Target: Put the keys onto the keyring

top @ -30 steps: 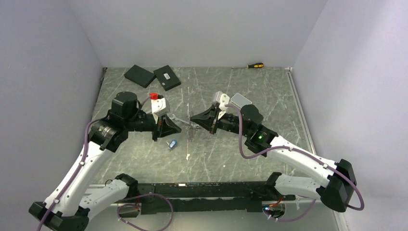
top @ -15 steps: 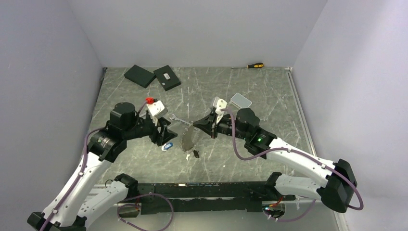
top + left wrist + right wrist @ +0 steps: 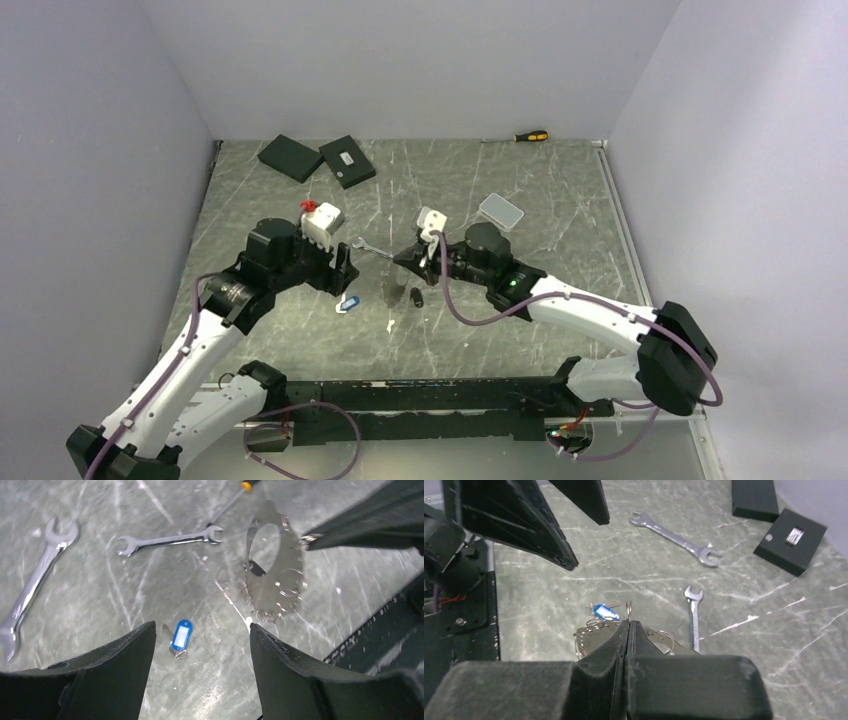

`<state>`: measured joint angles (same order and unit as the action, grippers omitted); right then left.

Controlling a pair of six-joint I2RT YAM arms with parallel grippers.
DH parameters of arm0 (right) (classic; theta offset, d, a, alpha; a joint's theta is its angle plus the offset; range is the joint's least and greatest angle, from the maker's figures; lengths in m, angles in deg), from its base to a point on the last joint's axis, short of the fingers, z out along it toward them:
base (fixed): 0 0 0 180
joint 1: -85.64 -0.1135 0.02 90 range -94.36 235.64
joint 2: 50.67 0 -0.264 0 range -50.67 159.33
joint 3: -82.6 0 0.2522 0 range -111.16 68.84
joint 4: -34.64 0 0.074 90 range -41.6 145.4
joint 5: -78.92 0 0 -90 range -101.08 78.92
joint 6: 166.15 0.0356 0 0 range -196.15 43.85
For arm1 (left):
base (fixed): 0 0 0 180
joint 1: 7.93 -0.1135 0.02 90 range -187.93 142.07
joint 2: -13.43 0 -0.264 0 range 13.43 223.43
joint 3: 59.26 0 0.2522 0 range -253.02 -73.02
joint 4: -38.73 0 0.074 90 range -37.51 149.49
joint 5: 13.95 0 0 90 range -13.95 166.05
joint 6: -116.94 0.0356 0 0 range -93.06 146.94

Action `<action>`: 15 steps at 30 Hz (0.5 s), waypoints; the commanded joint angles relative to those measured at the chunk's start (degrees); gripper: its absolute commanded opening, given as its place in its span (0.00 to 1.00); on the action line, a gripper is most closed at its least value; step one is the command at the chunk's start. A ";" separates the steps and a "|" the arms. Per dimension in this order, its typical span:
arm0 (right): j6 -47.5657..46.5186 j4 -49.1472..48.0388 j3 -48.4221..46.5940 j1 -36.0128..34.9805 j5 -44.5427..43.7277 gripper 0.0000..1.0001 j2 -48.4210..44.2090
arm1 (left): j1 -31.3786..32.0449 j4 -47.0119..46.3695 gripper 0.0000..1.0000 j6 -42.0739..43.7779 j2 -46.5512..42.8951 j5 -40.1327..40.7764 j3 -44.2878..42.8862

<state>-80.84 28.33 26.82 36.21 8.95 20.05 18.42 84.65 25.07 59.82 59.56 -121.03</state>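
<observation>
Left gripper (image 3: 201,630) hangs with fingers spread above a blue tag (image 3: 181,633); both keys (image 3: 169,540) lie flat on the table, apart from the keyring (image 3: 274,580); right gripper (image 3: 629,622) pinches that keyring upright, midway between the left and right edges.

A grey marbled table (image 3: 560,300) with pale walls is seen from above. The left gripper (image 3: 343,270) and right gripper (image 3: 405,258) face each other mid-table. One silver spanner-shaped key (image 3: 366,246) lies between them. The grey keyring (image 3: 390,289) hangs at the right gripper's tip. A blue tag (image 3: 347,303) lies nearer. Two black boxes (image 3: 318,159) sit far left and a screwdriver (image 3: 530,136) far right.
</observation>
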 commanded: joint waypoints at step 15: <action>14.93 -28.56 28.93 -2.85 -3.16 0.10 3.50 | 0.18 -0.93 0.74 -25.96 9.25 23.57 6.16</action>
<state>-74.87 10.69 51.82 34.25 8.34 20.51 18.42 88.63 0.55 68.28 81.79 -114.01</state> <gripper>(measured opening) 0.032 0.743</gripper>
